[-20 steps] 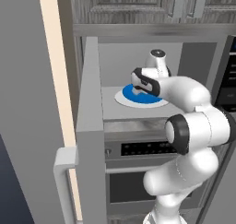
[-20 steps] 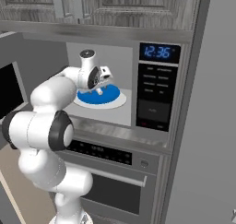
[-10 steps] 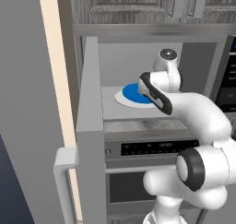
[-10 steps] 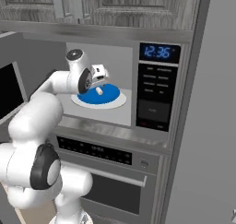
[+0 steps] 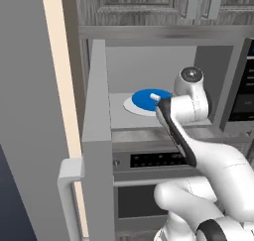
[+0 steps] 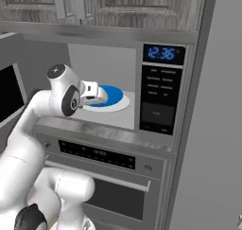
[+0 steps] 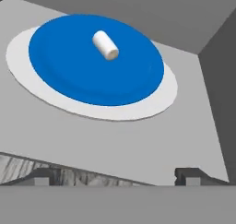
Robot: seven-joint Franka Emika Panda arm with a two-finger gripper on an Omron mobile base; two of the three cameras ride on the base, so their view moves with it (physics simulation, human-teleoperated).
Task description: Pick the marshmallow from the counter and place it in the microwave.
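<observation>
Hand view gives us the clearest look at the marshmallow: a small white stubby cylinder lying on its side, one flat round end turned toward us, smooth and evenly pale. It rests on the blue disc, a little above the disc's middle in this view, and the disc sits on the wider white turntable on the pale grey floor of the microwave.

At the bottom of this view we see the two dark fingertips of the hand set wide apart, with nothing between them, well short of the marshmallow.

In the left base view we see the marshmallow as a tiny white lump on the blue disc, just beyond the hand. In the right base view the hand sits at the microwave opening, in front of the blue disc, across the disc from the black keypad with its blue clock.
</observation>
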